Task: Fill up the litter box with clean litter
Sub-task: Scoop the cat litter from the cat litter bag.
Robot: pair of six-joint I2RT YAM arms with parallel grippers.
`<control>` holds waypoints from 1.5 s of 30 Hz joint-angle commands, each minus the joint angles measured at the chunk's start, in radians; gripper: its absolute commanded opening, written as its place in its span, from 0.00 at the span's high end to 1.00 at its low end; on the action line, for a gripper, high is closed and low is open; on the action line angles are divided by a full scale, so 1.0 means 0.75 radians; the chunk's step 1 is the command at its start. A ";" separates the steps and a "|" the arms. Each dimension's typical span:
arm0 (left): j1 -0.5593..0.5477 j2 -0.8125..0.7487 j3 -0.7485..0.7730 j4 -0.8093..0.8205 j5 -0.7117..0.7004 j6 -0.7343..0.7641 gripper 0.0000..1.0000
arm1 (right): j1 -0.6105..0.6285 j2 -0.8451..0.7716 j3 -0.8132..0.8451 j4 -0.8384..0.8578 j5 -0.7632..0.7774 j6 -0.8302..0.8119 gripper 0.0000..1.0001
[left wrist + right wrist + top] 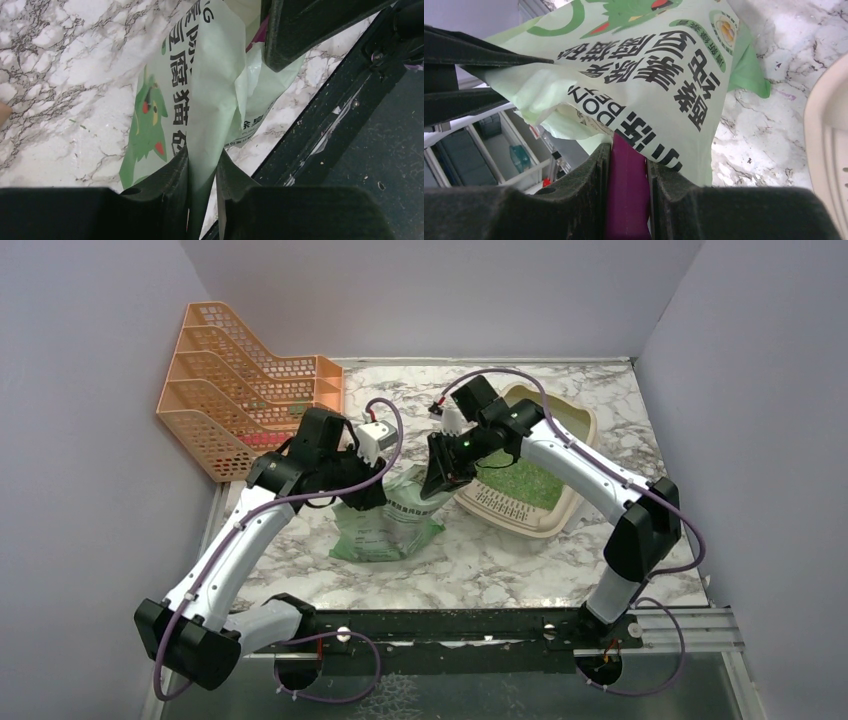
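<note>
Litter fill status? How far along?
Done: some green litter already lies in the litter box. In hand: left gripper pinches the bag; right gripper holds the scoop, its head hidden by the bag. Left: more scoops into the box.

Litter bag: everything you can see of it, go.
The litter bag is soft, translucent pale-green film with dark printed characters and a green cartoon animal. It sits crumpled on the marble table, just left of the litter box. The left pincer pinches a fold of its upper film; the right pincer, gripping a magenta scoop, reaches its top.
</note>
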 commanded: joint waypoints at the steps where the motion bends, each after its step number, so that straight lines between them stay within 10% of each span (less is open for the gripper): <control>1: 0.006 -0.047 -0.010 -0.017 0.011 -0.043 0.78 | 0.045 0.026 0.057 -0.035 0.175 0.063 0.99; 5: 0.006 -0.037 -0.021 -0.009 -0.038 -0.082 0.52 | 0.059 0.082 0.187 -0.182 0.381 0.046 0.99; 16: 0.006 -0.112 -0.098 0.055 -0.203 -0.261 0.36 | 0.231 0.404 0.387 -0.425 0.358 -0.140 0.99; 25: 0.006 -0.337 -0.120 0.219 -0.631 -0.452 0.02 | 0.252 0.443 0.577 -0.403 0.420 -0.109 0.99; 33: 0.006 -0.493 -0.235 0.210 -0.906 -0.759 0.01 | 0.218 0.421 0.741 -0.616 0.693 -0.106 0.99; 45: 0.006 -0.642 -0.421 0.199 -0.665 -0.903 0.02 | 0.216 0.431 0.607 -0.536 0.450 -0.194 0.99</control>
